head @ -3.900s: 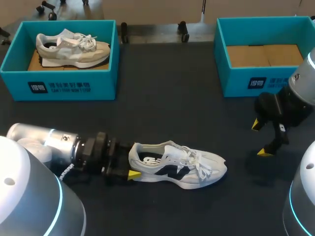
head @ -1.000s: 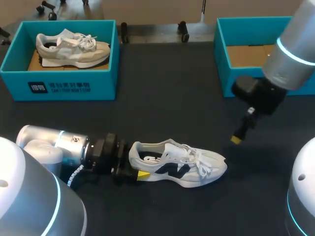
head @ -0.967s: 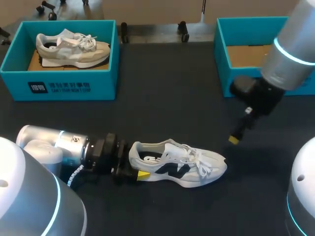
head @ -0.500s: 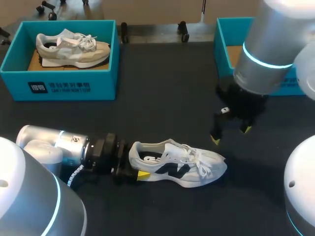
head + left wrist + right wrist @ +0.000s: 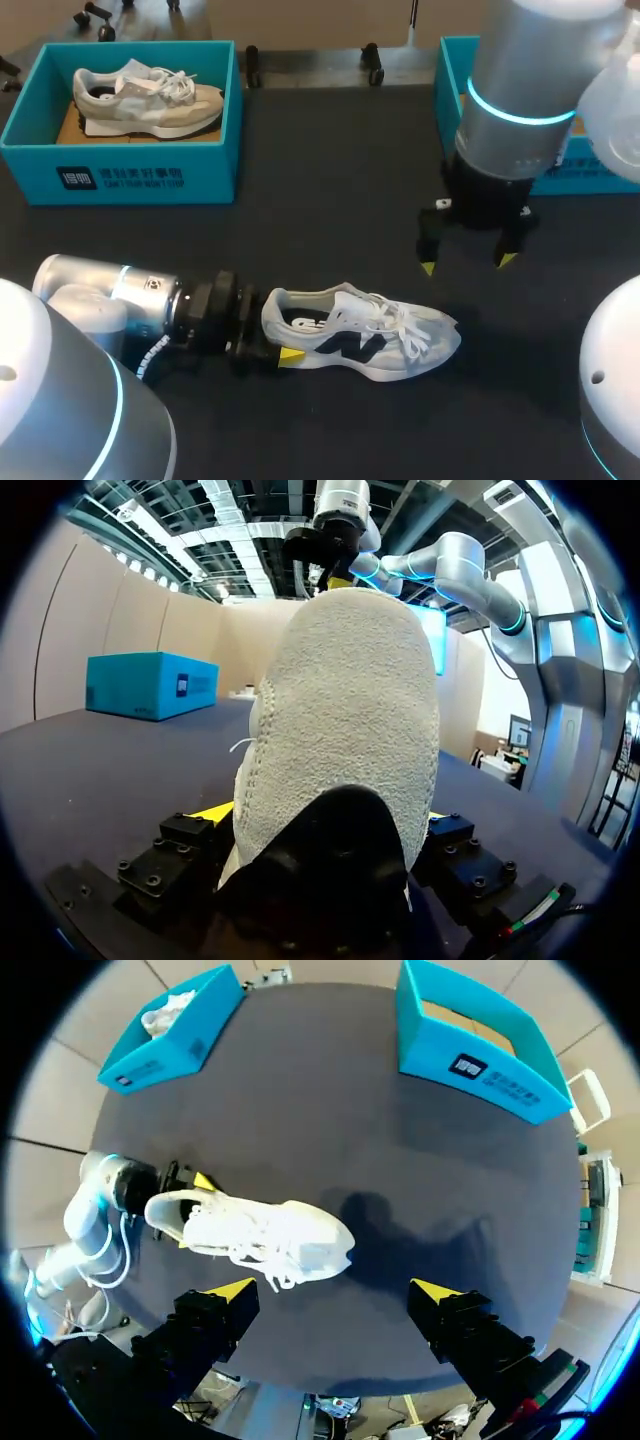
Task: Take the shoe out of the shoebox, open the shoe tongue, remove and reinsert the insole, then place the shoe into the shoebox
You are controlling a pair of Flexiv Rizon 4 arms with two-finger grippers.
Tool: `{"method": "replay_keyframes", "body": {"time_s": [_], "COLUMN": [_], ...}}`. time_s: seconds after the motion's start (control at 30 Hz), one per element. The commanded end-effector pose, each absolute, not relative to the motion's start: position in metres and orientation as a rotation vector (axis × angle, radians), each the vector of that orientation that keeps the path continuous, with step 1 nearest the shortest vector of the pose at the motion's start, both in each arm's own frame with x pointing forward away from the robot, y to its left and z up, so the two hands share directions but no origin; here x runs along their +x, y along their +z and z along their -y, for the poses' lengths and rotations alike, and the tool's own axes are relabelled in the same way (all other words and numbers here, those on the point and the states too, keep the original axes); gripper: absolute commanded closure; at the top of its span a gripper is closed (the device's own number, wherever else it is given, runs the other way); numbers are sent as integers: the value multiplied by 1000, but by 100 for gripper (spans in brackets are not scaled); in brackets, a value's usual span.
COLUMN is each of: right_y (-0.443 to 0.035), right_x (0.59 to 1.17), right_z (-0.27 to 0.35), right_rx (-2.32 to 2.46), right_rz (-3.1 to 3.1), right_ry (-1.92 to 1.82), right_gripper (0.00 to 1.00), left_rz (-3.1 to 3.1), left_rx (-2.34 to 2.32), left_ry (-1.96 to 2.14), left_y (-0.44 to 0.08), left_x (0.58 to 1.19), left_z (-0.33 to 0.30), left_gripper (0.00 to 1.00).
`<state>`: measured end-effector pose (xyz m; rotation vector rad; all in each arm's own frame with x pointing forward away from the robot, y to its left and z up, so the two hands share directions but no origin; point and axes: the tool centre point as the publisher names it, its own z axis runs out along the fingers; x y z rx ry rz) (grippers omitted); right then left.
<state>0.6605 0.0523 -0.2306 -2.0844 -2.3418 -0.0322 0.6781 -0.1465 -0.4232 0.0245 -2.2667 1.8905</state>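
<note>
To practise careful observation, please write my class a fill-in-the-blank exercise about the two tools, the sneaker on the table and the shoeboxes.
1. The left tool is shut on the ___ of the white sneaker.
2. The right tool hangs above the table with its fingers ___.
3. A second sneaker lies inside a teal ___.
Missing words: heel; open; shoebox.
</note>
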Motion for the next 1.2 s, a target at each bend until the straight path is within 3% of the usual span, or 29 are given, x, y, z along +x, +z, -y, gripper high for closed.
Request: {"method": "replay_keyframes", "body": {"time_s": [0.03, 0.23, 0.3, 0.77, 1.2], "right_y": [-214, -224, -232, -233, -267], "right_x": [663, 652, 647, 648, 659], "right_z": [-102, -152, -162, -163, -190], "right_rx": [-2182, -2355, -2305, -2321, -2528], "right_rz": [2425, 2337, 2354, 2358, 2265], "right_ry": [244, 412, 277, 298, 516], "right_gripper": [0, 0, 0, 0, 0], "left_rz": [2271, 2271, 2271, 2271, 2271], "left_rx": [28, 28, 28, 28, 28], "left_ry": [1890, 1890, 1890, 1890, 1890], "left_y": [-425, -425, -425, -425, -425], "left_x": [677, 677, 677, 677, 677], "left_z": [144, 144, 144, 144, 144], "left_gripper": [100, 100, 100, 100, 100]}}
